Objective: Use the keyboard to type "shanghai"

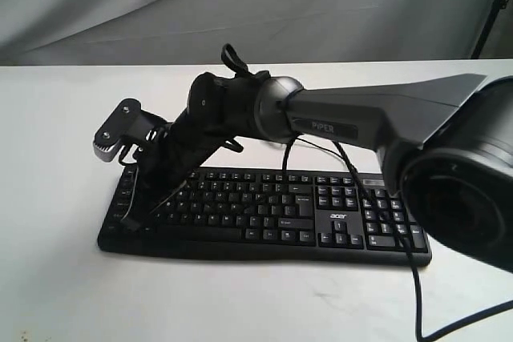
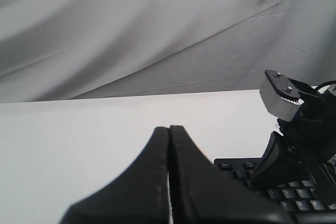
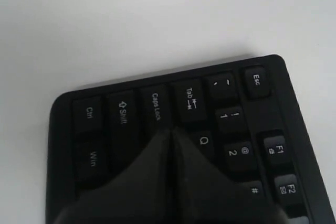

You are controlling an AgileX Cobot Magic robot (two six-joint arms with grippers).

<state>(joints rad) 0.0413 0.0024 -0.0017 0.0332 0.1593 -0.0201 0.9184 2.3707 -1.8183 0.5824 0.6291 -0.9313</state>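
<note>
The black keyboard with an "acer" logo lies across the white table. My right arm reaches over it from the right. The right gripper is down at the keyboard's left end. In the right wrist view the keyboard fills the lower part of the frame. There the right gripper is shut, its tip just at the keys between Caps Lock and Q, and it hides the keys under its fingers. My left gripper is shut on nothing. It hangs over bare table beside the keyboard's corner. It does not show in the exterior view.
A thin black cable runs over the keyboard's right front edge and off the table. The right arm's silver wrist mount stands over the keyboard's left end. Grey cloth hangs behind the white table.
</note>
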